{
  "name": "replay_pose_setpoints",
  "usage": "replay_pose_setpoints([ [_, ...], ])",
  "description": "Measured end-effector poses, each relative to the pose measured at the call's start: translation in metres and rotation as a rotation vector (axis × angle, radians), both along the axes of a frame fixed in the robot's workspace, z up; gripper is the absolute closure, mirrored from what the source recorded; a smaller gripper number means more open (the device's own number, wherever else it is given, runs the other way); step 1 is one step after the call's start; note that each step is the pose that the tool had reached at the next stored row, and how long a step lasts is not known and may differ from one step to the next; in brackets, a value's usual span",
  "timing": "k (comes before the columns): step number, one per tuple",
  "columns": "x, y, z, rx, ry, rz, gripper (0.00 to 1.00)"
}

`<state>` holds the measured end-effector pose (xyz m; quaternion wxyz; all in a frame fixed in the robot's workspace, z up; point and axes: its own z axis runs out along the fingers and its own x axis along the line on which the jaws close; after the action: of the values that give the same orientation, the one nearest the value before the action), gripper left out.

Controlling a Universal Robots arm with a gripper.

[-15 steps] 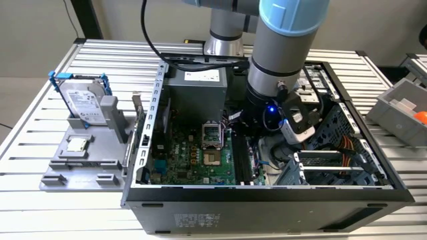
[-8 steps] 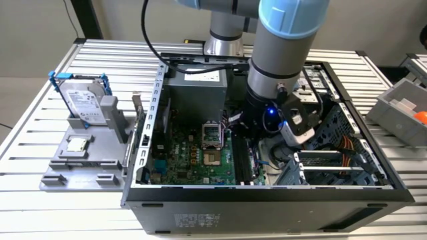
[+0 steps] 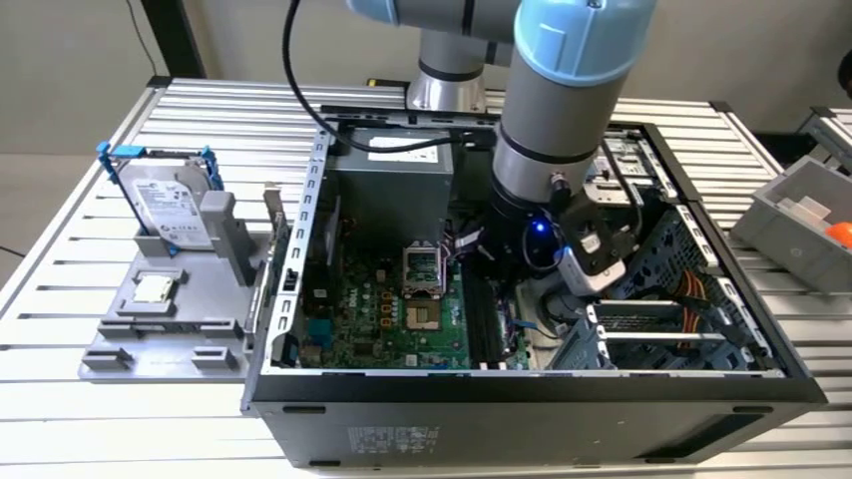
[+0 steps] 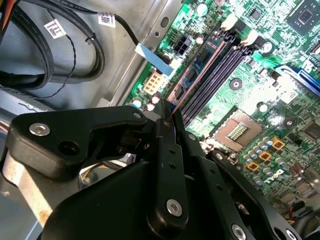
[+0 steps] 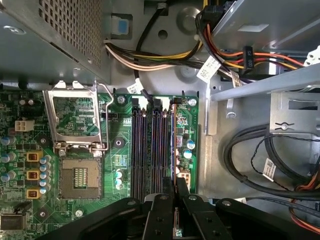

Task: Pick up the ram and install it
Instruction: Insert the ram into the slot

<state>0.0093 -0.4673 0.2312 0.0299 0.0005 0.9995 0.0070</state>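
Black gripper (image 5: 175, 202) fills my foreground, clamped on the ram (image 5: 174, 150), which stands edge-down in the slot nearest the case wall, its long axis running along the memory slots (image 5: 150, 150).

One computer case (image 3: 533, 384) is sitting mid-desk (image 3: 80, 429), one hard drive (image 3: 171, 205) is standing toward the exterior view's left edge, and one grey bin (image 3: 799, 210) is sitting at its right edge. Inside, one motherboard (image 3: 386, 319) is carrying one processor socket (image 5: 80, 180), three orange-topped components (image 5: 32, 175) and one ram (image 5: 173, 140).
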Motion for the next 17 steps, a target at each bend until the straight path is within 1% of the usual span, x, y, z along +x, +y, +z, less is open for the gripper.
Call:
replay_pose_setpoints([
  [4, 0.0000, 0.0000, -0.0025, -0.0010, 0.0000, 0.000, 1.00],
  [8, 0.0000, -0.0010, -0.0039, -0.0008, -0.0001, -0.001, 1.00],
  [11, 0.0000, -0.0026, -0.0062, -0.0008, -0.0001, -0.001, 1.00],
  [17, 0.0000, -0.0053, -0.0070, -0.0010, 0.0000, 0.000, 1.00],
])
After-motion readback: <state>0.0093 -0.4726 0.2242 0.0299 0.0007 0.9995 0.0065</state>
